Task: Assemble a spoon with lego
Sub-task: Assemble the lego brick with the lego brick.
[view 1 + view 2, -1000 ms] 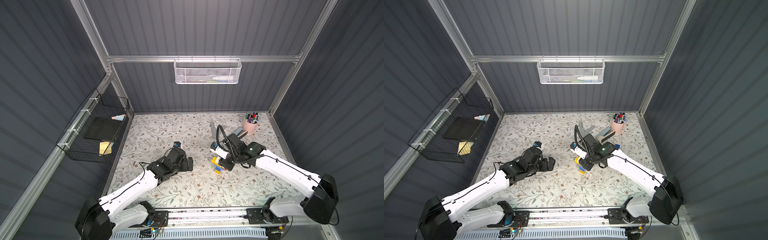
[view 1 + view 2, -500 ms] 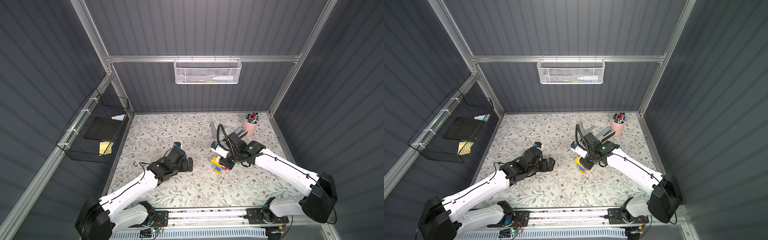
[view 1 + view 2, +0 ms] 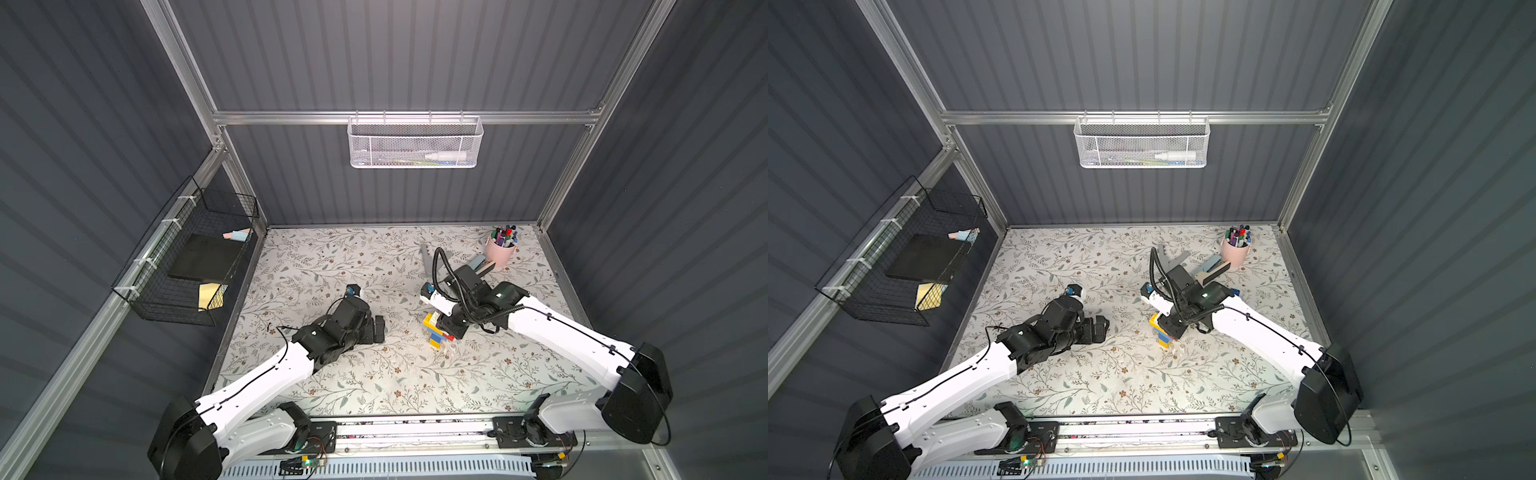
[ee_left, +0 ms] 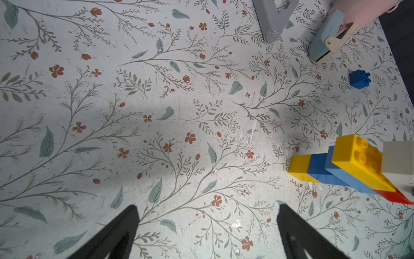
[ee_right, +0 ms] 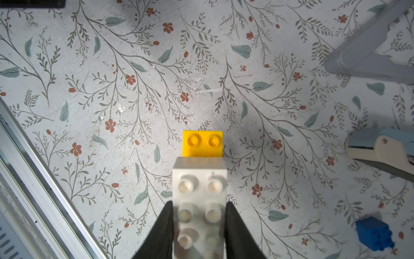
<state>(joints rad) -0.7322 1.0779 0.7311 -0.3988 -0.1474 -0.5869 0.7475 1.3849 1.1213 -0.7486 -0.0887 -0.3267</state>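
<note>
The glossy, studded plastic spoon lies on the floral surface just beneath the right end effector, clenched on a white oblong brick; the left end effector gapes empty, apart from it.

table cover: printed floral sheet, matt, scuffed, white flecks where the print has chipped. spoon: hard glossy plastic, smooth, solid colours. white brick: same plastic but duller, studs look worn. blue brick: glossy plastic too. Fingers on left gripper and right gripper: matt black. arm shells: smooth white plastic, slight sheen. frame rail: bare brushed metal. walls: ribbed dark grey panels, matt. mesh basket: perforated metal, white coat. wire basket: black-coated wire. grey V-piece: smooth matt plastic.
</note>
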